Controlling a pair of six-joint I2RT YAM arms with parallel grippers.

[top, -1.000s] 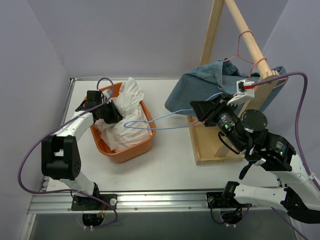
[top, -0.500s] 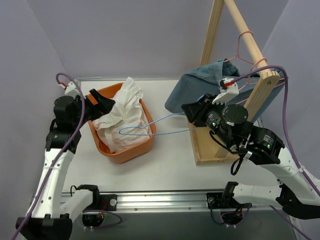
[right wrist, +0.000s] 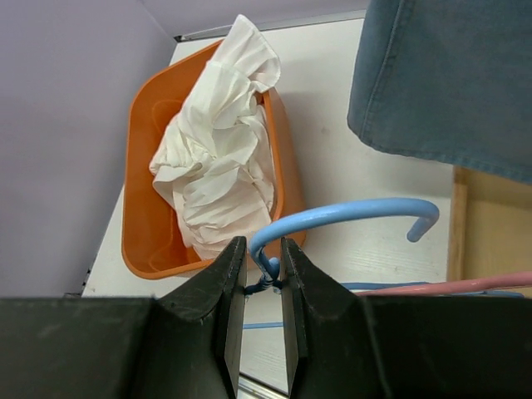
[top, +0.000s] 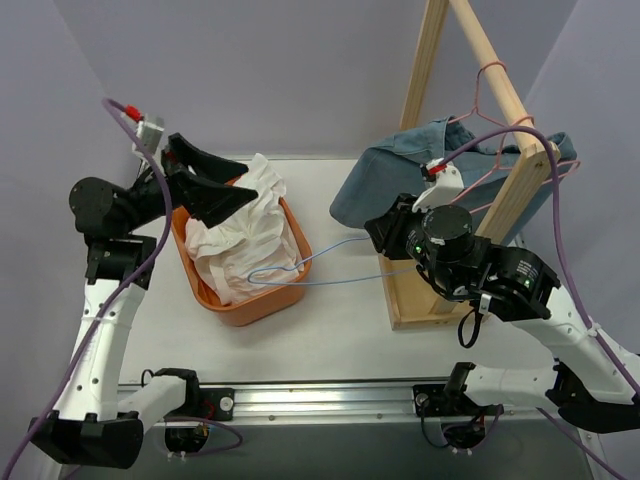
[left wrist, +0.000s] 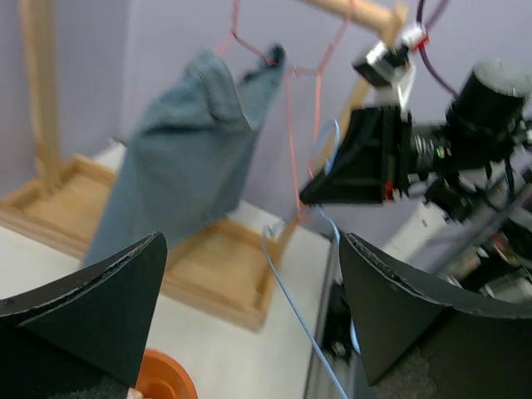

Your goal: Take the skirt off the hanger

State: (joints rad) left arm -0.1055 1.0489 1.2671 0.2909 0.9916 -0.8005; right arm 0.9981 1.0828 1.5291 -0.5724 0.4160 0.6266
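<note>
Below the left end effector (left wrist: 251, 239), whose fingers (left wrist: 91, 299) look matt black and grainy, the skirt (top: 245, 235) is crumpled white cloth in a smooth orange plastic basket (top: 262, 305); the hanger (right wrist: 349, 211) is glossy blue coated wire, the rack (top: 497, 75) bare wood

L fingers (top: 222, 200) let go of skirt (top: 245, 235), opened & rose off basket (top: 265, 305).

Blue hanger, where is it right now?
Top view, centre: the hanger juts left from the right gripper, which clamps its neck; its far end reaches over the skirt in the basket.
</note>
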